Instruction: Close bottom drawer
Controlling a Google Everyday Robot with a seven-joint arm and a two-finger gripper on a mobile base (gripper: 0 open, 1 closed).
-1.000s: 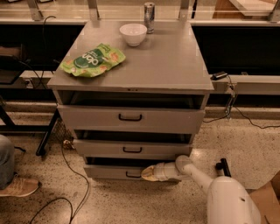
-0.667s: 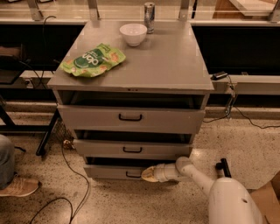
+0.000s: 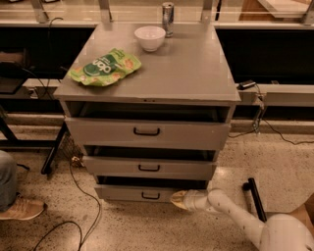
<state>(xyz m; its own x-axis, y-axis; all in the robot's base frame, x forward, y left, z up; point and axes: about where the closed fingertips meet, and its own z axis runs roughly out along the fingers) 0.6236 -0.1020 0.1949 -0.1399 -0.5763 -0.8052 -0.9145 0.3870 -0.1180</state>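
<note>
While ajar, bottom drawer (image 3: 128,193) by claw (image 3: 178,199).

1 white rounded arm (image 3: 236,214), yellowish gripper (image 3: 178,198) at the bottom drawer (image 3: 128,194)

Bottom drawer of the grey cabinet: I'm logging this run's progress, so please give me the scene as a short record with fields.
bottom drawer: lowest grey metal drawer, pulled out slightly, dark gap above its front
handle: small black bar, left of the gripper
gripper: robot's gripper, low at the right part of that drawer's front, seemingly touching it
other drawers: middle drawer and top drawer, both also partly open
cabinet top: grey surface bearing a green snack bag, white bowl and silver can
</note>
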